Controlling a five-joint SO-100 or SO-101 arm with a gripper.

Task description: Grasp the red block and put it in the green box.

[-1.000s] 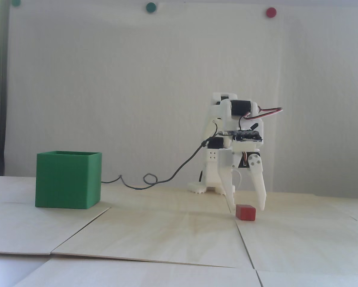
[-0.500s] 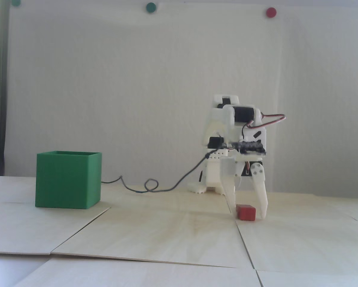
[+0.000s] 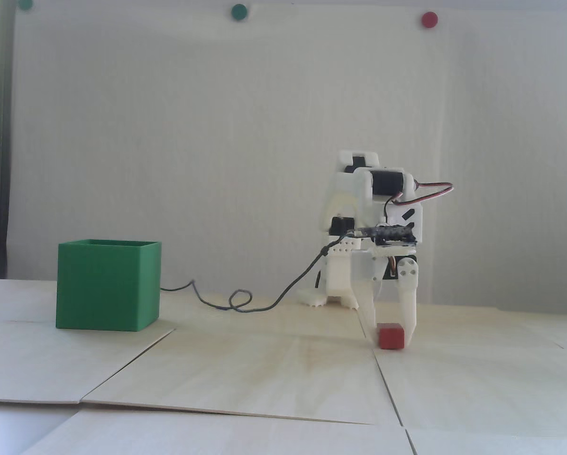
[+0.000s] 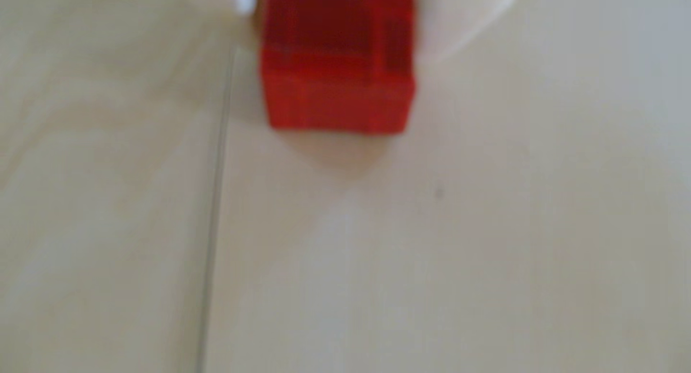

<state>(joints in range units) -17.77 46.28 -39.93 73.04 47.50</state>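
The blurred wrist view cuts off the small matte red block [image 4: 336, 59] at top centre. The fixed view shows the white gripper [image 3: 390, 334] closed around it on the pale table [image 3: 264, 369], right of centre, and the large green box [image 3: 108, 284] at far left.

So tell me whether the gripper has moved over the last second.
Yes. In the fixed view the gripper has dropped toward the table and its fingers have closed in around the red block, while the green box stayed put.

fixed view: low, table-level, facing wall | wrist view: close, downward | shared: red block [image 3: 390, 336]
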